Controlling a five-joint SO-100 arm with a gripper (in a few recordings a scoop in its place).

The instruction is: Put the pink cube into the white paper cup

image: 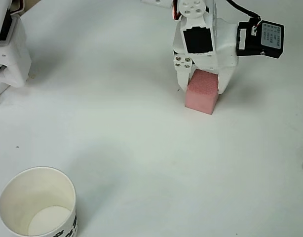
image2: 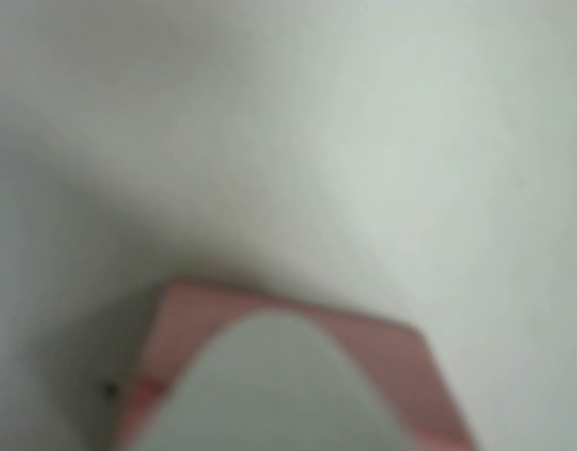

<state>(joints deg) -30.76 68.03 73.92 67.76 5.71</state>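
Gripper (image: 201, 84) is sitting in the upper right of the overhead frame, its white fingers straddling the cube (image: 203, 92), one on each flank. They are looking pressed to the sides, so I am judging the cube clamped. Cube is resting on the table (image: 141, 138), apparently not lifted yet. Wrist view is showing a blurred finger (image2: 270, 395) lying across the cube (image2: 223, 319). This side-on straddle is likely giving a square grip for the carry. Cup (image: 38, 202) is standing upright in the lower left, mouth open, well apart from the cube. Count: one cube, one cup, one gripper.
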